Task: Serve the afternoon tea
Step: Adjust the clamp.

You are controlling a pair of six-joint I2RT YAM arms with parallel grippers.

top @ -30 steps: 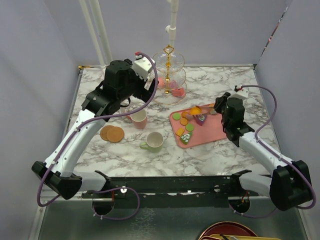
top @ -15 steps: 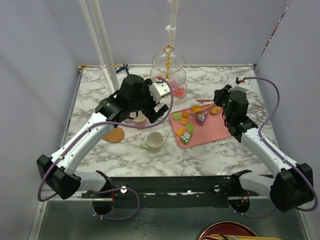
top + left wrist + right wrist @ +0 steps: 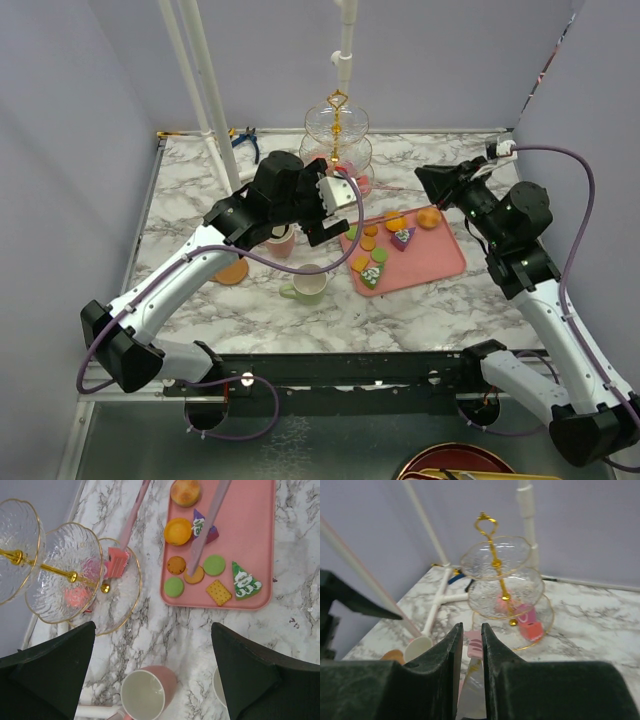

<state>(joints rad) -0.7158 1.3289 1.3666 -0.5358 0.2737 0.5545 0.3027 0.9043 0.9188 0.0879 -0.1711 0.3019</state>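
The glass three-tier stand (image 3: 338, 150) with a gold stem stands at the back middle, with pink cakes on its lower tiers (image 3: 530, 622). My right gripper (image 3: 428, 180) is raised beside it, shut on pink tongs (image 3: 472, 642) that point at the stand; one tong arm (image 3: 131, 525) reaches over the lowest tier's rim. My left gripper (image 3: 325, 215) is wide open and empty above the pink mug (image 3: 145, 695). The pale-green mug (image 3: 308, 283) stands in front. Brown coasters (image 3: 232, 270) lie partly hidden under the left arm. Several macarons and cakes (image 3: 215, 565) lie on the pink tray.
The flat pink tray (image 3: 440, 255) lies right of centre. A white pipe frame (image 3: 215, 110) rises at the back left, with its foot by the pink mug. Blue pliers (image 3: 245, 138) lie by the back edge. Grey walls close in on both sides.
My left gripper swung from the stand forward and right, over the pink mug. My right gripper rose off the tray with the tongs and now points toward the stand.
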